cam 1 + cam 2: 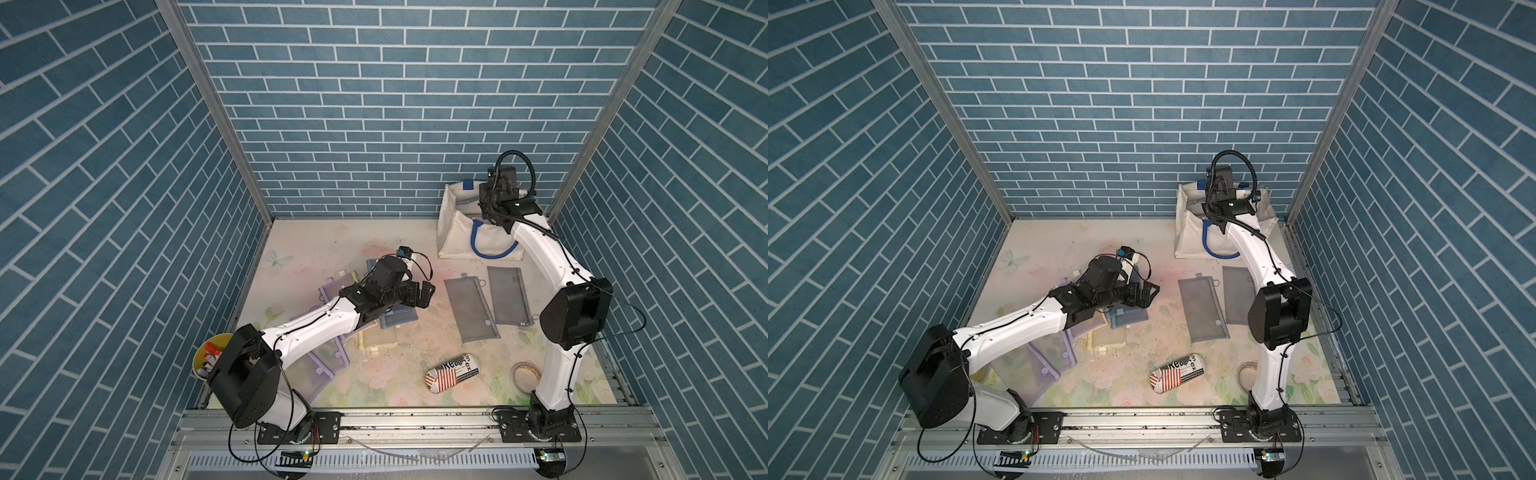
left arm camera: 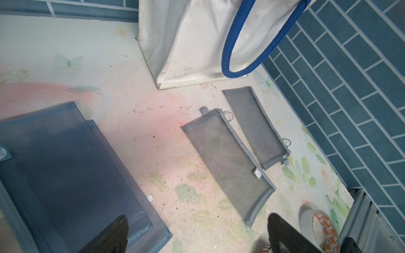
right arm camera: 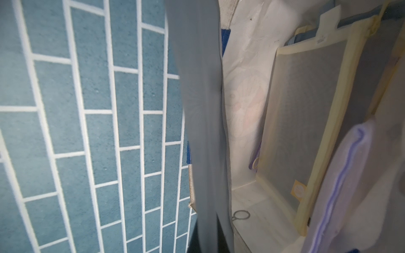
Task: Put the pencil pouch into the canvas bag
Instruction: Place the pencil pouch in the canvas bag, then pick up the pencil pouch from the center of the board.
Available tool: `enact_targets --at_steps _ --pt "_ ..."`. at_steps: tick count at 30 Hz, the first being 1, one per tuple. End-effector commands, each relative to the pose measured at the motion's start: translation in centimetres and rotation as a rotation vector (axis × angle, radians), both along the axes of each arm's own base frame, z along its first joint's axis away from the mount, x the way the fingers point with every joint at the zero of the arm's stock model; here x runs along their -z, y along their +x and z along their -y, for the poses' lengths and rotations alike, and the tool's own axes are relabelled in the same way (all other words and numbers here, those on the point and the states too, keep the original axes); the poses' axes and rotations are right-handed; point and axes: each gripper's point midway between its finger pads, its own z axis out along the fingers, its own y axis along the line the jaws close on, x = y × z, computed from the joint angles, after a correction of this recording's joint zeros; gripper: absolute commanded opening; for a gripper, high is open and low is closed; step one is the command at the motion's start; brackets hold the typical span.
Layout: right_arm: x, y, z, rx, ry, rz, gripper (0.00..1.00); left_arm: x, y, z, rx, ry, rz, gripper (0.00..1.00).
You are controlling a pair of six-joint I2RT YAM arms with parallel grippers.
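Right gripper (image 1: 488,210) hung over the far-right canvas bag (image 1: 451,237), jaws pinched on the grey pencil pouch (image 3: 201,109) dangling edge-on at the bag's rim. It seemed wise to shift inward and lower it beside the cream-edged pouch (image 3: 306,122) before release. Left gripper (image 1: 424,294) hovered mid-table, spread and empty.

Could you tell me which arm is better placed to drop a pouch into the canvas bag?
Right. The right gripper is over the canvas bag, shut on a grey pouch hanging at its mouth; the left gripper stands open, empty, away from it.
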Motion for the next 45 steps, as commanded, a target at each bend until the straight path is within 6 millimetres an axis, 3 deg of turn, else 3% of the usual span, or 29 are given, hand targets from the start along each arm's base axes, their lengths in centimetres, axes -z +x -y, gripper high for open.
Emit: enact_targets --at_steps 1,7,13,17,21,25,27,29,31,34,38,41,45 --pt "0.4 -0.8 1.5 0.101 0.018 -0.007 0.04 -0.7 -0.2 -0.5 0.009 0.000 0.030 0.99" --pt "1.7 -0.7 1.8 0.141 0.052 -0.025 0.11 -1.3 -0.1 -0.8 0.010 0.012 0.051 0.99" --pt "2.6 0.4 1.3 0.095 0.055 -0.047 0.29 -1.5 0.1 -0.5 0.017 0.012 0.053 0.99" --pt "1.4 0.4 1.4 0.009 -0.046 -0.056 0.51 -1.4 0.3 -0.6 0.008 0.014 0.048 0.99" --pt "-0.1 -0.5 1.6 -0.126 -0.165 -0.059 0.63 -1.6 0.4 -0.6 0.011 0.007 0.037 0.99" --pt "-3.8 -2.0 0.4 -0.377 -0.404 0.018 0.67 -1.1 0.9 -0.6 -0.002 -0.021 -0.029 0.99" --pt "-5.4 -3.8 -1.0 -0.563 -0.552 0.056 0.67 -0.4 1.2 -0.4 -0.006 -0.045 -0.083 0.99" --pt "-5.3 -6.4 -2.1 -0.747 -0.675 0.062 0.65 0.0 1.4 0.1 0.001 -0.037 -0.118 0.99" --pt "-4.1 -9.9 -2.7 -0.909 -0.770 0.061 0.65 0.6 1.5 0.7 0.015 -0.029 -0.158 0.99" --pt "-0.7 -15.6 -2.5 -1.062 -0.829 0.059 0.70 1.3 1.8 1.8 0.035 -0.033 -0.214 0.99" --pt "6.8 -21.7 -1.9 -1.228 -0.760 -0.077 0.71 2.9 2.0 3.8 0.061 -0.061 -0.303 0.99" --pt "12.0 -23.5 -1.4 -1.272 -0.680 -0.210 0.71 4.5 1.9 5.4 0.077 -0.071 -0.370 0.99" --pt "17.3 -23.5 -0.4 -1.255 -0.520 -0.325 0.69 6.9 1.3 7.5 0.085 -0.054 -0.453 0.99"
